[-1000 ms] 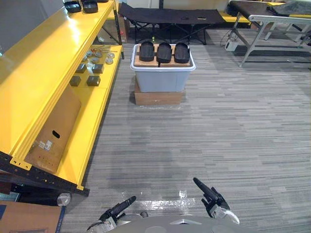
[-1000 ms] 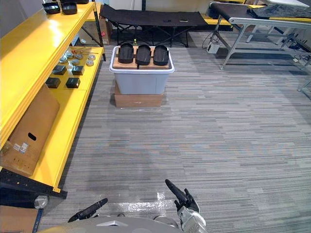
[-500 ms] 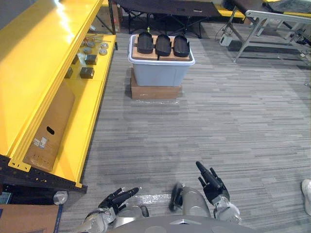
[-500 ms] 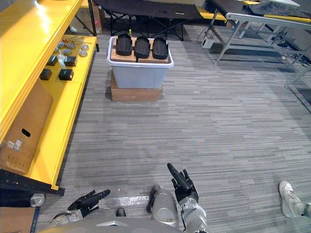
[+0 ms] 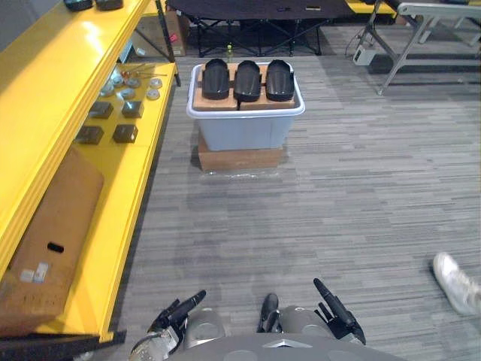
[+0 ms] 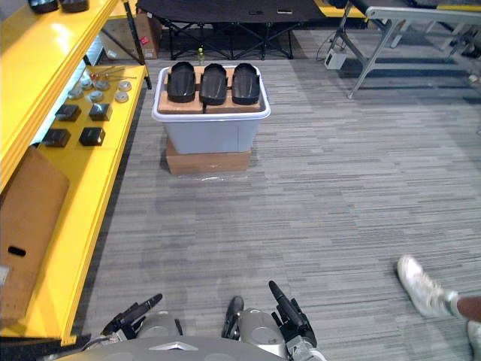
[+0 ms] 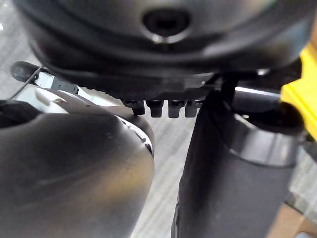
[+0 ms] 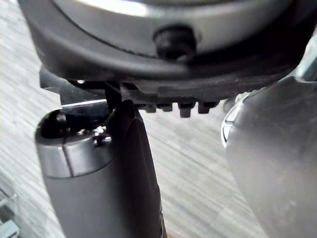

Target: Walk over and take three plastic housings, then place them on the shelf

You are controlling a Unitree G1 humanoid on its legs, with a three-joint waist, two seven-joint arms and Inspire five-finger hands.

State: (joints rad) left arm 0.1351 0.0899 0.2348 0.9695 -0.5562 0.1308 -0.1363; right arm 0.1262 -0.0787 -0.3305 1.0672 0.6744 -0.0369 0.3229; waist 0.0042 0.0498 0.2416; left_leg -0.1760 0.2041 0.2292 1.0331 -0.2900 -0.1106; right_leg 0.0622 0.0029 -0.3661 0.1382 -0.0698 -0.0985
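Three black plastic housings [image 5: 216,79] [image 5: 247,80] [image 5: 279,79] lie side by side on a brown board on top of a grey tub [image 5: 244,129]. The tub stands on a flat cardboard box [image 5: 239,159] on the carpet, well ahead of me. My left hand [image 5: 176,310] and right hand [image 5: 336,310] hang low at the near edge of the eye views. Both have straight fingers, hold nothing and are far from the housings.
A long yellow shelf [image 5: 45,90] runs along the left, with small black boxes [image 5: 124,133] and metal discs [image 5: 154,94] on its lower level and a cardboard sheet [image 5: 45,241] leaning there. A black cot [image 5: 255,9] stands behind the tub. A person's white shoe [image 5: 455,282] is at the right.
The camera has moved closer, so the tub looks slightly larger and the picture has shifted. The person's shoe has come further in at the right. Both hands stay low and open.
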